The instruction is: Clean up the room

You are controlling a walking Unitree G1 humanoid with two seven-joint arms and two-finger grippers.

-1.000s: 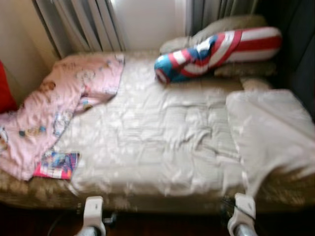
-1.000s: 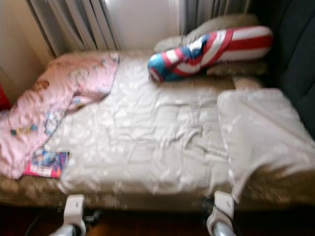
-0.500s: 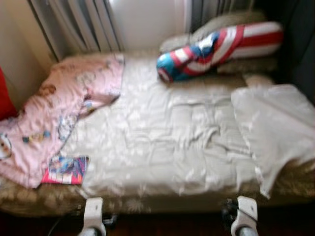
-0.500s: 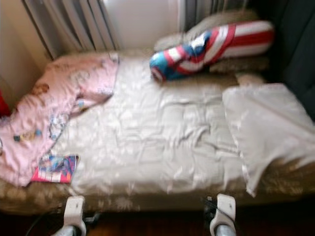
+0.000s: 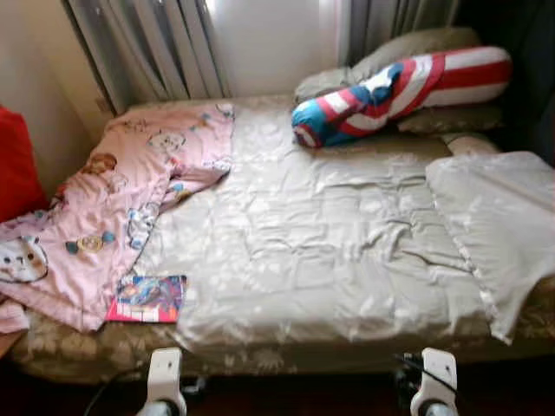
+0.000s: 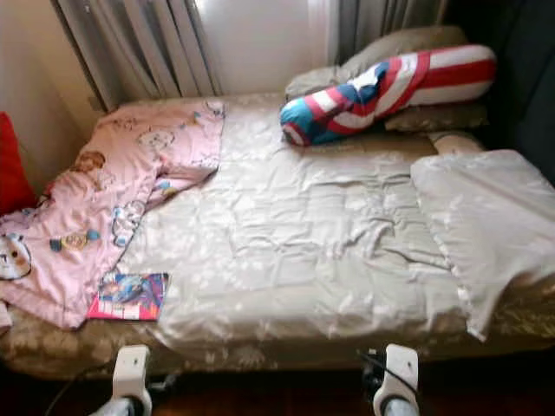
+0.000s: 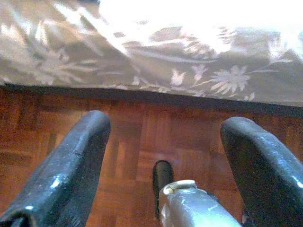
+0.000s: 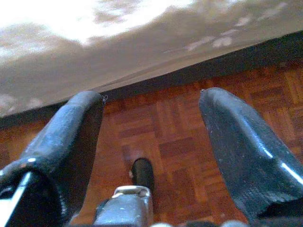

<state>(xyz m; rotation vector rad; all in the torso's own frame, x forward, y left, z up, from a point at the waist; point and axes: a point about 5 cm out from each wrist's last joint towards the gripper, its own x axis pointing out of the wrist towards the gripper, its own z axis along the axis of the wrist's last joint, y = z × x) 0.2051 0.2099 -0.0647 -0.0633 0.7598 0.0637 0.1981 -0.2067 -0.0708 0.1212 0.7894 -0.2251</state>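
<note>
The robot is standing at the foot edge of the bed [image 5: 364, 360], both arms hanging low. The left hand [image 7: 163, 156] is gaping wide over the parquet floor [image 7: 137, 137], holding nothing, and the right hand [image 8: 151, 146] is doing the same. The pink blanket [image 5: 104, 217] is lying crumpled along the bed's left edge, a magazine [image 5: 147, 299] sitting just beside it near the front left corner. The striped bolster [image 5: 399, 91] is resting at the far right corner. Risk ahead: reaching for the magazine (thin and flat) could snag the slippery quilt [image 5: 329, 251] instead. Compared with a second ago, the view is sharpening and swinging left, showing more blanket.
</note>
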